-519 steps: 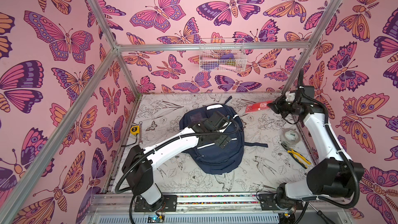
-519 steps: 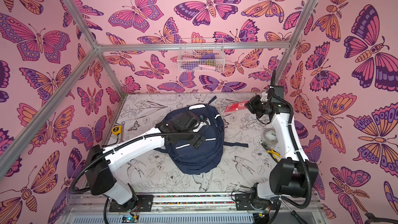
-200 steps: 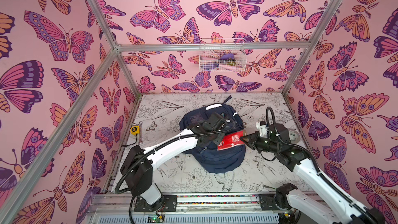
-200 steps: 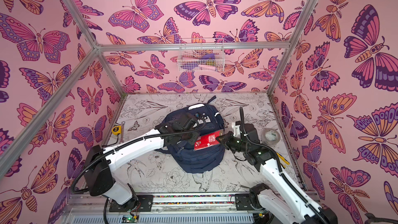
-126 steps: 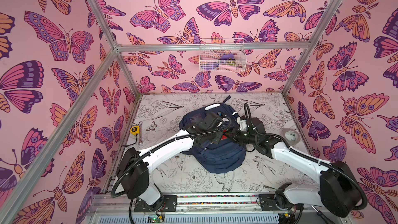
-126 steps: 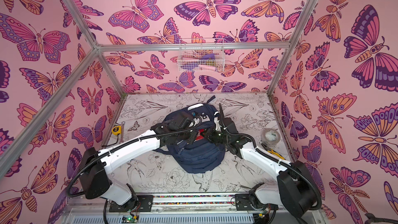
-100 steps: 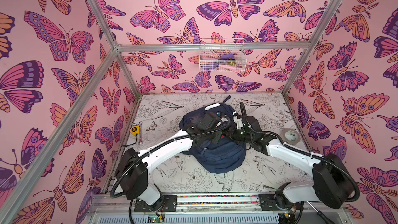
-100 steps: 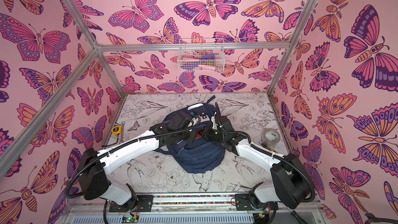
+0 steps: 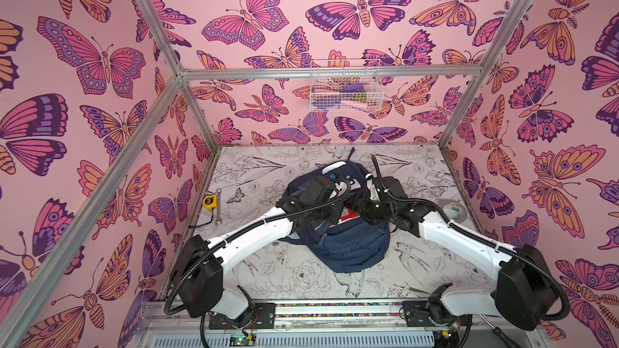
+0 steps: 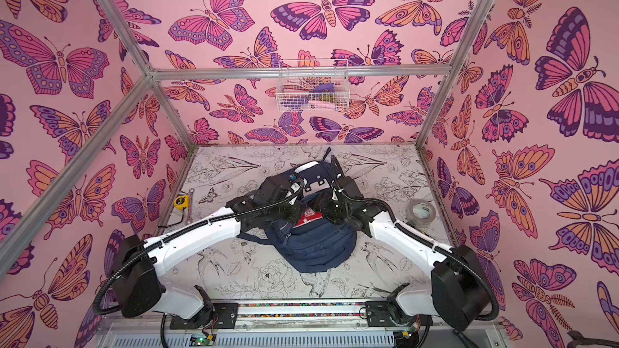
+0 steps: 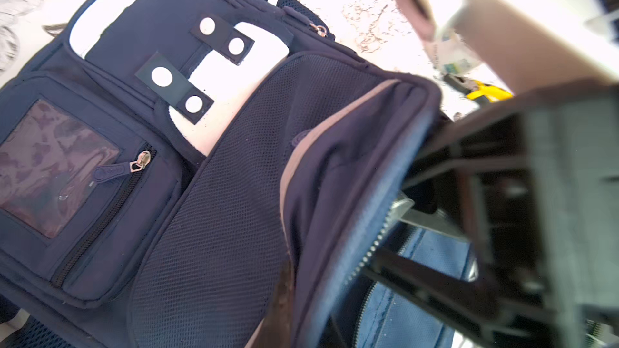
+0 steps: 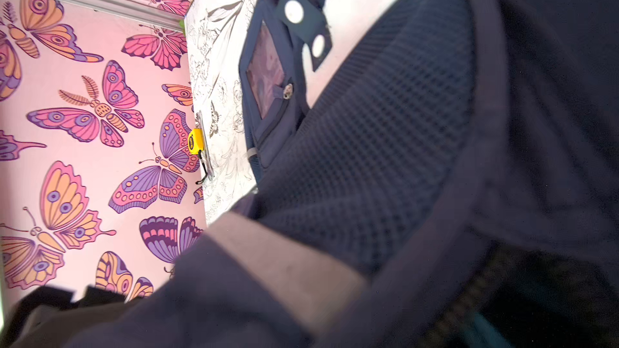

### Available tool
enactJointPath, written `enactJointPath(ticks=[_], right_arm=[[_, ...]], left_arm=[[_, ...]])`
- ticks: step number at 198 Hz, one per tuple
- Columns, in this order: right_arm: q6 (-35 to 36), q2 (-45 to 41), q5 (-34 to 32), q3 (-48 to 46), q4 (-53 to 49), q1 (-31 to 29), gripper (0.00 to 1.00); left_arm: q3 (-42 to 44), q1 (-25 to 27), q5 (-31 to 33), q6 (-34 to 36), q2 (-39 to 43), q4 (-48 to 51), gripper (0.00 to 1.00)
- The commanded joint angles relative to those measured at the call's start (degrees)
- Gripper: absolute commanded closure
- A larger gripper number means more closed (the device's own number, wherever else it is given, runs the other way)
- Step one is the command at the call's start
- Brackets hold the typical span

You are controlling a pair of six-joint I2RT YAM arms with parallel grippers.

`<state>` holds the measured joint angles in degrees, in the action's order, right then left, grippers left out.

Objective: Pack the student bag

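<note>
Directly below both pincers, on the bench [image 9: 281,272]: large navy blue fabric backpack [image 9: 351,249] with white dotted patch, mouth gaping. Left pincer [image 9: 333,217] closed on the lifted zip edge, itself only a dark blur in the wrist view. Right pincer [image 10: 322,208] at the mouth, jaws part open. Between pincers, flat red packet [image 10: 305,219], mostly hidden inside.

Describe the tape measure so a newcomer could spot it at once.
On the floral table, look left of the navy student bag, to the table's left edge. There lies the tape measure: squarish and bright yellow, unlike the slim silver wrench beside it.
</note>
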<state>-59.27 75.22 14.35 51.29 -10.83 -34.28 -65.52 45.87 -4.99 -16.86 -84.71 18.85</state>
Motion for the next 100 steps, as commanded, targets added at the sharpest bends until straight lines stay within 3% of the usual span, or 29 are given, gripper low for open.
enactJointPath(ticks=[1,31,71,79,100], right_arm=[[0.18,-3.38,-4.42,-0.16,-2.3,0.46,0.44],[-0.69,-2.2,-6.38,0.04,-1.78,0.51,0.43],[2.68,-1.75,-12.86,7.48,-13.03,0.29,0.39],[3.41,-3.15,-14.22,7.53,-15.4,0.31,0.43],[5.68,-7.19,-14.85,5.73,-18.46,0.33,0.65]], left_arm=[[0.98,-1.13,-0.8,-1.59,2.66,-1.85,1.0],[1.98,-1.21,-1.21,-1.98,2.16,-3.22,1.0],[2.83,-1.22,-1.06,-3.61,1.4,-3.88,1.0],[2.96,-1.28,-0.77,-3.91,1.31,-3.76,1.0],[2.9,-1.44,-0.98,-4.32,0.9,-3.74,1.0]])
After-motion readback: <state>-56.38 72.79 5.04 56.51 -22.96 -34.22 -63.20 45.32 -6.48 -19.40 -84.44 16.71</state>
